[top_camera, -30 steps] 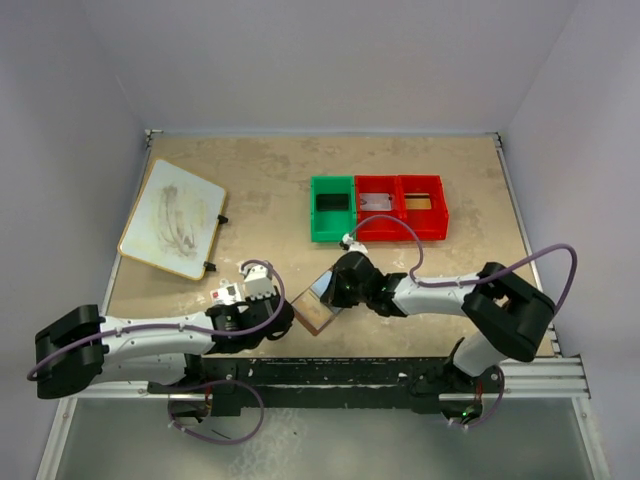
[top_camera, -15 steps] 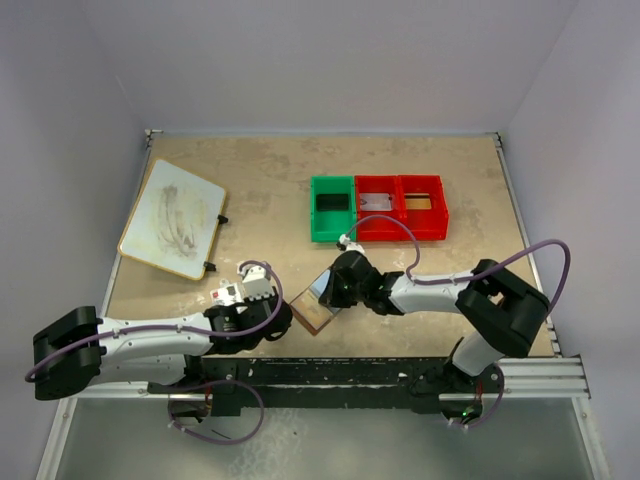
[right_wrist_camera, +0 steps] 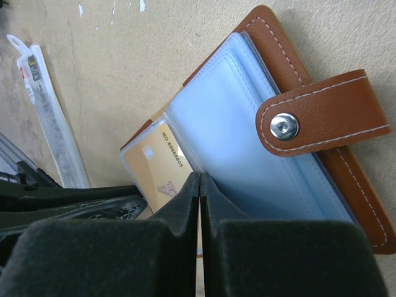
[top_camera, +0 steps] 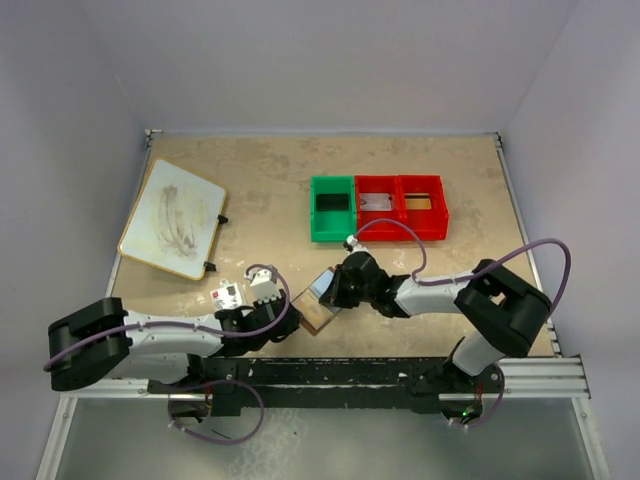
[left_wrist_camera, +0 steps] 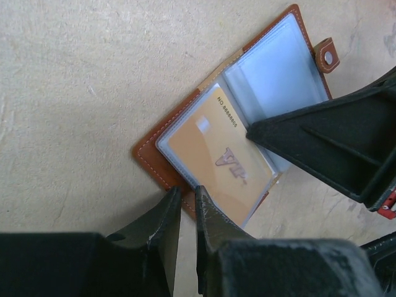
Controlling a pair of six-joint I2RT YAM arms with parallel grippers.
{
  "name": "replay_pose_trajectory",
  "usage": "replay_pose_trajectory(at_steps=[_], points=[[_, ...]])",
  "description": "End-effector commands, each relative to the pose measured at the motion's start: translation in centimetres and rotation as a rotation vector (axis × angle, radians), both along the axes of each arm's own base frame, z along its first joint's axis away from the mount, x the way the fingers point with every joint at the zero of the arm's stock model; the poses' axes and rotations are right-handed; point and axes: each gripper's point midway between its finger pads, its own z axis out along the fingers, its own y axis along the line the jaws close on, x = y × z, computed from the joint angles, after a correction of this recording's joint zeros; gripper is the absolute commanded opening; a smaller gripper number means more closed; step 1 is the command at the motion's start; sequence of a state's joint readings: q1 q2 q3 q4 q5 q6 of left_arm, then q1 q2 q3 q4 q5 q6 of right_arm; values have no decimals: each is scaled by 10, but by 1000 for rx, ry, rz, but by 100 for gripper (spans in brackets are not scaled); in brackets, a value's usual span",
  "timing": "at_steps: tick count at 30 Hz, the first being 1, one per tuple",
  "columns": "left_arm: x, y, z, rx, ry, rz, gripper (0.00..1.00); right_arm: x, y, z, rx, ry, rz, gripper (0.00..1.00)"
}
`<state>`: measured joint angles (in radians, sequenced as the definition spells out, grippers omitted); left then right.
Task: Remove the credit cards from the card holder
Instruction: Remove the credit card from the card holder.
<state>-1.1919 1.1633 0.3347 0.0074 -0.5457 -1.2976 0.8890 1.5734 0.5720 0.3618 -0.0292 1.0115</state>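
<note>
Moved: left arm has pushed rightward along the near edge, elbow and wrist both closer to the card holder; the right arm has barely shifted.
Room: plain pale lilac-grey walls close in the left, back and right sides.
Surface: tan table, scuffed and blotched with pale marks; a black rail runs along its near edge.
Far left: white board, smeared grey, lying askew near the left edge.
Left of centre: clear-white packet with a red mark, flat on the table beside the left wrist.
Left gripper: fingers a thin slit apart, tips at the holder's near brown edge; whether they nip it cannot be told.
Card holder: open and flat on the table near the front, between the two grippers, bluish pockets up, snap tab folded over its far edge.
Golden card: lying in a clear pocket.
Right gripper: fingers pressed together, tips down on the inner pockets.
Right of centre: green bin, then two red bins, touching in a row farther back; a greyish flat piece in the middle one, too small to name.
</note>
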Motion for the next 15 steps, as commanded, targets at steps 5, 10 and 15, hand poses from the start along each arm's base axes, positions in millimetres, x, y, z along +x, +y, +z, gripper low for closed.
replay_pose_trajectory(at_steps=[5, 10, 15], points=[[5, -20, -6, -113, -4, 23, 13, -19, -28, -32, -94, 78, 2, 0], [10, -30, 13, -188, -55, 9, 16, -22, -30, -35, -94, 88, 10, 0], [17, -37, 37, -223, -116, -4, 17, -26, -29, -35, -81, 92, 27, 0]])
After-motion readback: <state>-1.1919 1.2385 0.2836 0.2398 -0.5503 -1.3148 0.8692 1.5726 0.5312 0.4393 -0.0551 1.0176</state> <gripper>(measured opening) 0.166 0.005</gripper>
